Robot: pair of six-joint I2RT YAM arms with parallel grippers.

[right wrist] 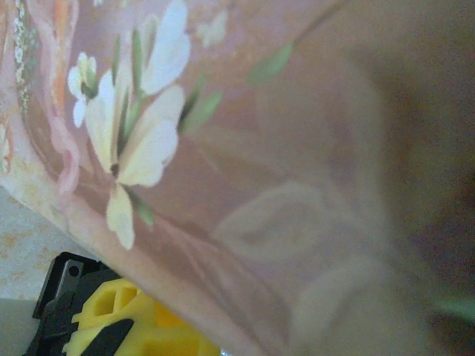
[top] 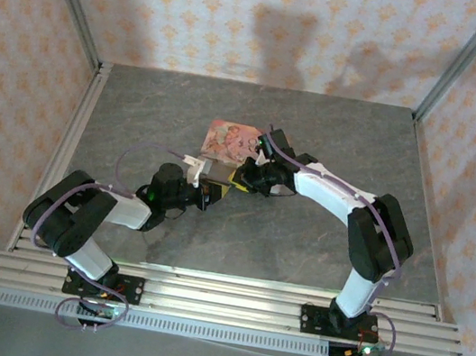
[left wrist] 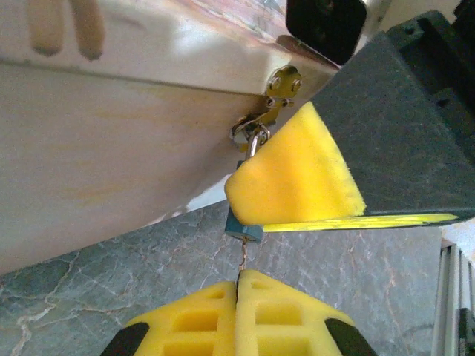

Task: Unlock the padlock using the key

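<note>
In the left wrist view my left gripper [left wrist: 241, 278] is shut on the key [left wrist: 243, 259], a thin dark sliver whose tip meets the underside of the blue padlock [left wrist: 243, 230]. The padlock's silvery shackle [left wrist: 256, 139] hangs from the brass hasp [left wrist: 284, 81] of the pink floral box [left wrist: 111, 148]. A yellow pad [left wrist: 297, 178] of my right gripper [top: 245, 179] covers most of the padlock body; its other finger is hidden behind. From above, my left gripper [top: 206, 193] meets the right one at the box's [top: 230, 140] near edge.
The box's floral lid [right wrist: 245, 148] sits very close to the right wrist camera, with a yellow finger [right wrist: 119, 319] at the lower left. Grey marbled tabletop [top: 300, 243] lies around the box. Aluminium rails [top: 218, 298] run along the near edge.
</note>
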